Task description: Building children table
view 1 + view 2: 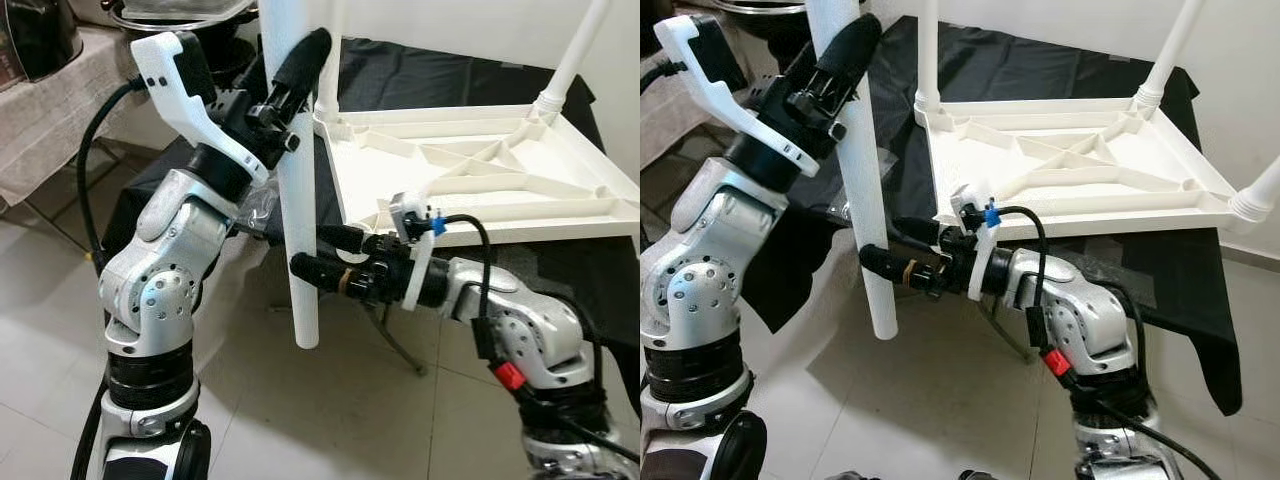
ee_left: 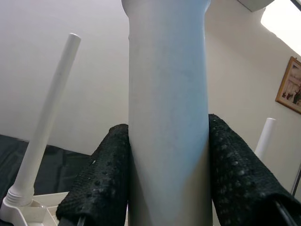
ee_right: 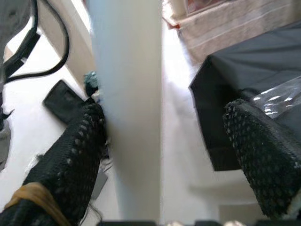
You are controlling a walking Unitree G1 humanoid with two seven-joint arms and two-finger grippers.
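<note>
Leg (image 1: 300, 215) was the thing both grippers worked on: a white tube, held upright and loose in the air, its lower end hanging free above the tiled floor (image 1: 330, 410), just off the near left corner of the tabletop (image 1: 480, 170). Left gripper (image 1: 290, 85) clenched the leg high up; in the left wrist view its fingers (image 2: 101, 181) pressed against both sides of the tube. Right gripper (image 1: 322, 255) reached in from the right, lower down, its fingers straddling the leg. In the right wrist view one finger (image 3: 70, 165) touched the tube while the other (image 3: 261, 150) stood apart from it, so the jaws were released, not gripping.

Tabletop was white, lying upside down with its ribbed underside up, on a surface draped in black cloth (image 1: 420, 75). Two other legs stood already fitted at its far corners, one (image 1: 575, 55) on the right and one (image 1: 928, 50) on the left. A third (image 1: 1260, 195) rose at the near right corner.
</note>
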